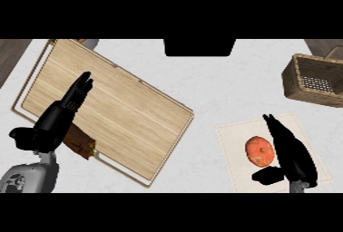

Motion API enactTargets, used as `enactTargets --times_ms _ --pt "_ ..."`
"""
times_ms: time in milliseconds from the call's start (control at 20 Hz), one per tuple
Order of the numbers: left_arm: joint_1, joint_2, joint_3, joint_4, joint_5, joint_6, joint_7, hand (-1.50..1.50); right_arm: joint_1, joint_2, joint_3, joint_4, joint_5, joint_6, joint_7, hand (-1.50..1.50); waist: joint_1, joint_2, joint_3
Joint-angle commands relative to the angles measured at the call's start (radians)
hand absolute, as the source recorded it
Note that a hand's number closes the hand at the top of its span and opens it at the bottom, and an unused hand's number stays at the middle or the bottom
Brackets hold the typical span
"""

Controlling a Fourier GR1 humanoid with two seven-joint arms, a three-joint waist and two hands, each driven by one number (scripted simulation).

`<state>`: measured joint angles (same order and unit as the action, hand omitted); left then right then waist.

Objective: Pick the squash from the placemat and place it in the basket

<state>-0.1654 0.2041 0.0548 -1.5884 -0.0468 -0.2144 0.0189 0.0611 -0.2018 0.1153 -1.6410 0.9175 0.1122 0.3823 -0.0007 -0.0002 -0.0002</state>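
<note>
One squash (259, 151) lies on placemat (231, 136), outside basket (295, 77)

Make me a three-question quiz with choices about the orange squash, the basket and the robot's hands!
1. Where does the round orange squash lie?
A. on the pale square placemat
B. in the brown woven basket
C. on the big wooden board

2. How many woven baskets show?
A. one
B. two
C. three

3. What is the robot's black right hand doing?
A. curling round the squash
B. lying beside the squash with straight fingers
C. reaching into the basket

Answers:
1. A, since the squash rests on the placemat at lower right.
2. A, since only one brown woven basket stands at the upper right edge.
3. B, since the right hand stretches along the squash's right side, its fingers straight.
</note>
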Motion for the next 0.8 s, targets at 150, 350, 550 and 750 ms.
enactTargets --times_ms 150,350,550,750 --pt "0.005 -0.019 0.007 0.061 -0.035 -0.011 -0.063 0.00 -0.058 0.031 -0.023 0.075 0.007 0.027 -0.005 -1.50 0.000 0.000 0.000" --pt "-0.048 -0.055 -0.015 0.029 -0.043 0.021 0.018 0.00 -0.009 0.020 -0.037 0.154 -0.004 -0.018 -0.093 -1.50 -0.001 0.000 0.000" --pt "-0.067 -0.023 0.022 0.034 -0.009 -0.011 0.016 0.00 -0.038 0.032 0.046 0.176 0.046 0.057 -0.058 1.50 0.000 0.000 0.000" --pt "0.003 -0.013 0.035 0.012 -0.011 -0.024 -0.016 0.00 -0.118 0.057 0.026 0.245 0.058 0.020 -0.070 1.50 0.005 0.000 0.000"
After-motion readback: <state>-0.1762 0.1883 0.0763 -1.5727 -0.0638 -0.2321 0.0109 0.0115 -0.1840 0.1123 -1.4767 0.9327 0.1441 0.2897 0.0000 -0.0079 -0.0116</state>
